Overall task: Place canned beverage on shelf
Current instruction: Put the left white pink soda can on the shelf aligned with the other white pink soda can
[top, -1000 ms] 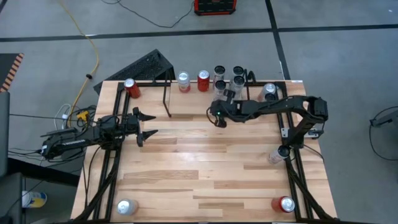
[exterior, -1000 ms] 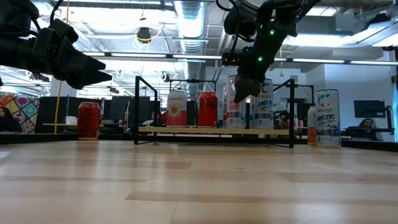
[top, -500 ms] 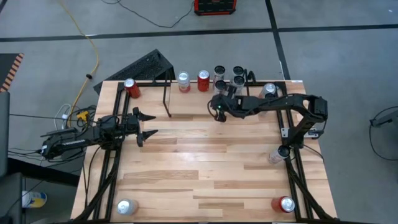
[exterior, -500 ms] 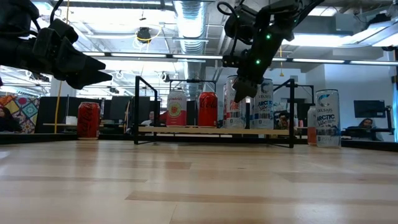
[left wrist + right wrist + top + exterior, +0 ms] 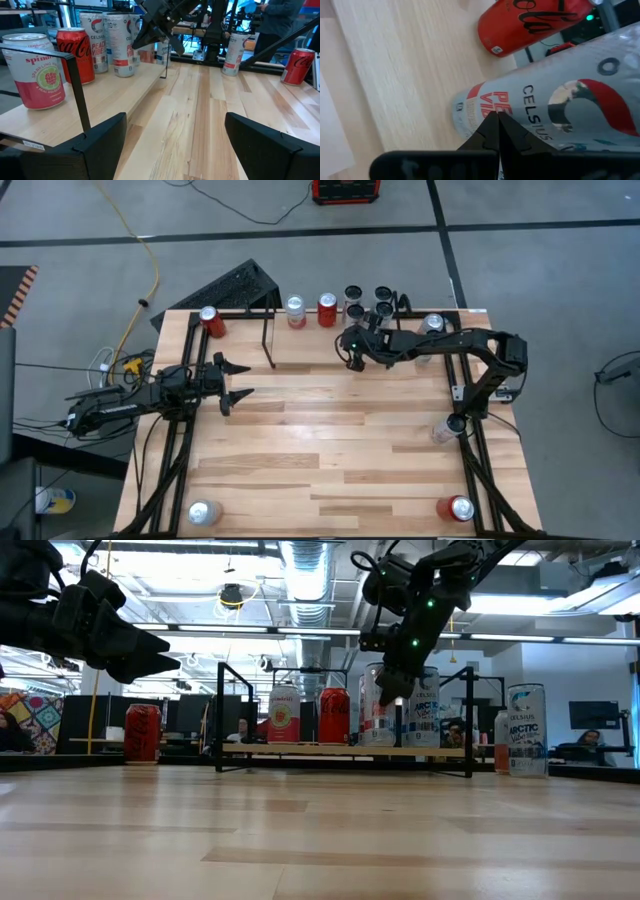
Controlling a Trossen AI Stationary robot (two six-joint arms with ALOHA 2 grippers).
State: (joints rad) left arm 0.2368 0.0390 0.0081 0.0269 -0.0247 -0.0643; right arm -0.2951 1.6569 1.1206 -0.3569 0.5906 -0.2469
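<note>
Cans line the shelf [image 5: 300, 327] at the table's far edge: one pink-and-white can [image 5: 295, 310], one red cola can [image 5: 327, 309], four tall white cans [image 5: 368, 304] clustered. My right gripper [image 5: 352, 352], fingers pressed together and empty, hangs just before that cluster. My left gripper [image 5: 236, 381], fingers apart, waits at the left side.
</note>
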